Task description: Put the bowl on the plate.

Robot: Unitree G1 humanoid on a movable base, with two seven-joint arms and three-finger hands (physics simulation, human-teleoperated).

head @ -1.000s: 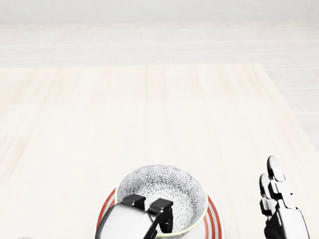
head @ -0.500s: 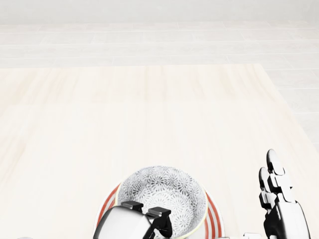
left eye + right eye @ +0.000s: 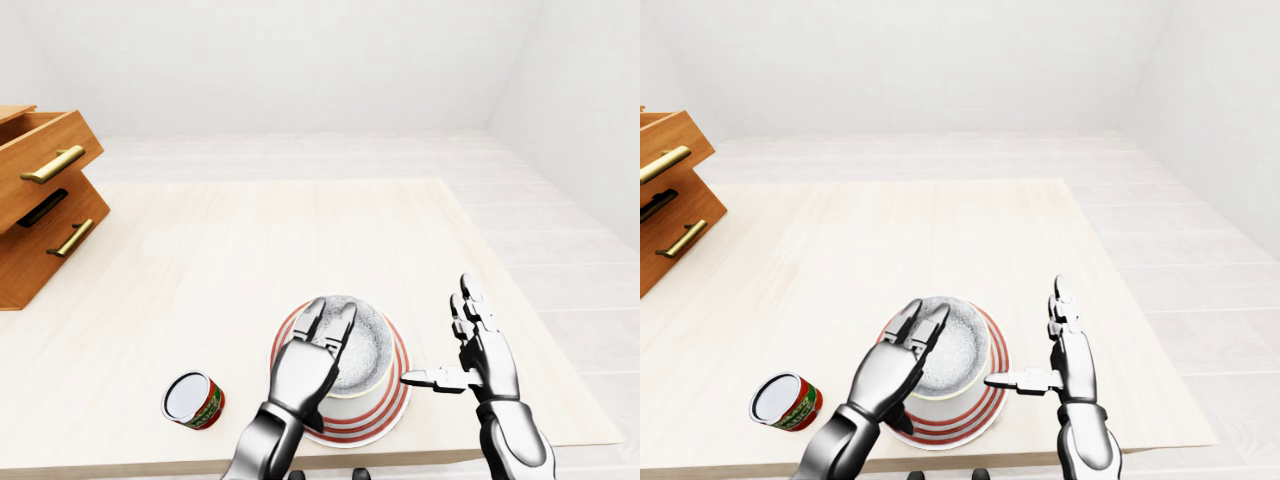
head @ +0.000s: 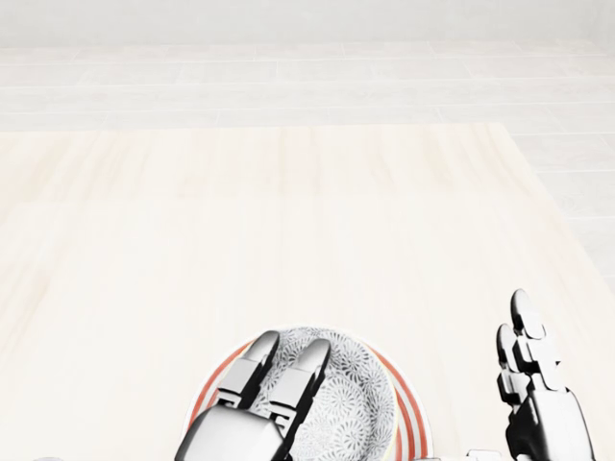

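Table [image 3: 250, 240] first: pale wood, takes up most of both eye views. A wooden drawer unit [image 3: 40, 200] w/ brass handles stands at its left edge, well apart from the work area.

The red-striped plate [image 3: 398, 400] lies close to the table's bottom edge, a bit right of centre. The patterned bowl [image 3: 365, 345] sits upright on it, inside the striped rim, w/ red bands showing round it on the right and lower sides. So I judge the main job done: bowl is on the plate, not tilted as far as I can see.

My left hand [image 3: 305, 370] hangs over the bowl's near-left rim, fingers stretched straight and side by side, pointing across the opening, not curled round anything. Thumb is hidden, so I can't say whether it touches the bowl wall. I can't tell contact vs. a small gap from these views either.

My right hand [image 3: 485, 355] is just beside the plate's right rim, apart from it, fingers up and spread, thumb stuck out toward the plate. It holds nothing.

A small red-labelled can [image 3: 193, 400] stands left of the plate, not part of this.

What's left, imo: lift the left hand clear w/o nudging the bowl, then confirm it rests flat.
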